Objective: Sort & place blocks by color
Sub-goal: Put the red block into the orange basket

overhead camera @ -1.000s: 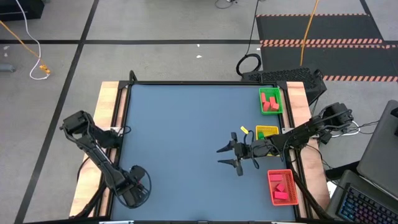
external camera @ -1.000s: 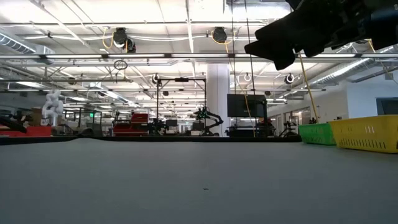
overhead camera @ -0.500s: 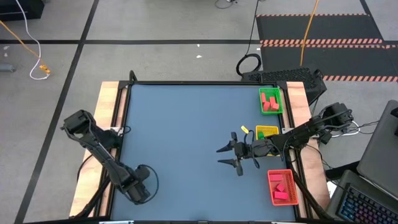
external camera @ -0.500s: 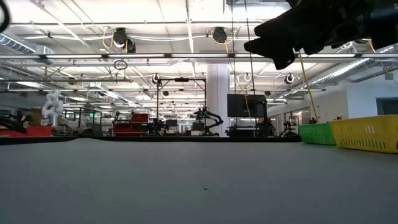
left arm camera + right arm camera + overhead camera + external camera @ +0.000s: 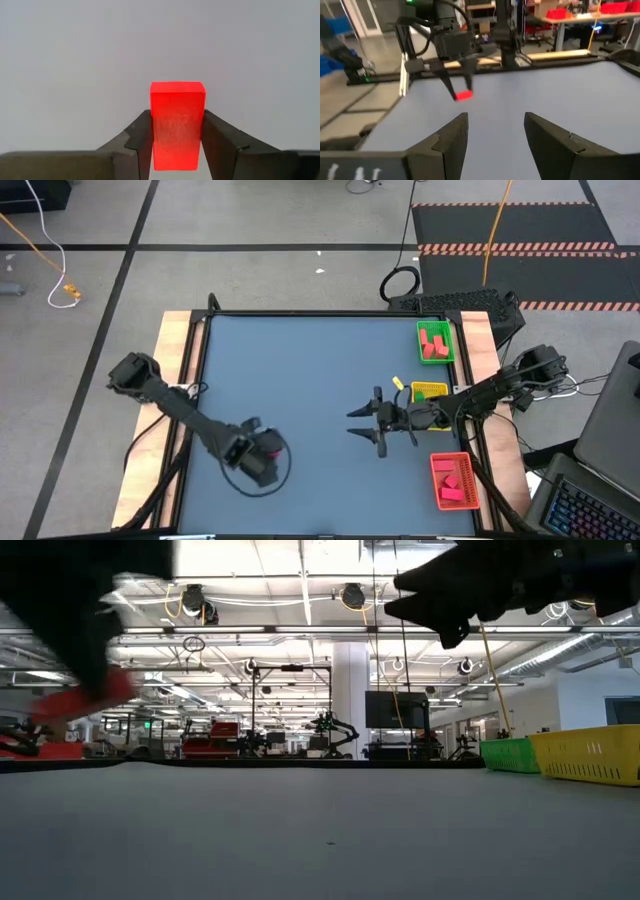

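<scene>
A red block [image 5: 177, 120] sits between the fingers of my left gripper [image 5: 176, 114], which is shut on it. In the high view that gripper [image 5: 258, 458] hangs over the table's near left part. The right wrist view shows the block [image 5: 464, 95] at the fingertips, above the blue table [image 5: 545, 90]. It is a red blur [image 5: 85, 700] in the low view. My right gripper [image 5: 366, 426] stands open over the table's right half, near the trays, with nothing between its fingers [image 5: 452, 135]. My left gripper pinches the red block by two opposite side faces [image 5: 159, 132] between its two fingers. The block's far end sticks out past the fingertips. The fingers come from above, slanting down. The block is lifted clear of the table.
Along the right edge stand three trays. The green tray [image 5: 436, 328] at the far end holds red blocks [image 5: 433, 348]. The yellow tray [image 5: 430, 391] is in the middle. The red tray [image 5: 452, 463] at the near end holds red blocks [image 5: 452, 488]. The table's middle and far left are bare.
My left gripper has swung from the near left corner toward the table's middle, rising and rolling its wrist. It now shows in the low view with the red block.
</scene>
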Controlling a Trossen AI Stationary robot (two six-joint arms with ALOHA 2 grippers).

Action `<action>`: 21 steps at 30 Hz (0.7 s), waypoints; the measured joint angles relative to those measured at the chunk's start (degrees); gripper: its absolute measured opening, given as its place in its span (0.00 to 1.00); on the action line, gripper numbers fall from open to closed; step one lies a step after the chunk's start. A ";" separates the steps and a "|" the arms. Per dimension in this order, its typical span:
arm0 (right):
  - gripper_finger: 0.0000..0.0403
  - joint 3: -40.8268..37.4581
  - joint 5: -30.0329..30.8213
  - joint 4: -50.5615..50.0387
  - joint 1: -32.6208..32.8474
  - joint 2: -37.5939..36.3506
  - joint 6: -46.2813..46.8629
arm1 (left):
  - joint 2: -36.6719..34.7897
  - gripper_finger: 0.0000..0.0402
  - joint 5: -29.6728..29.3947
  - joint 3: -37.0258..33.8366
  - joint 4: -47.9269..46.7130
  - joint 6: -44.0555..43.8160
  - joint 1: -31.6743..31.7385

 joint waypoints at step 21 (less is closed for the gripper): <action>0.46 0.57 -1.77 24.31 0.02 8.78 -6.69 | 0.19 0.39 -11.66 3.65 41.56 46.66 13.98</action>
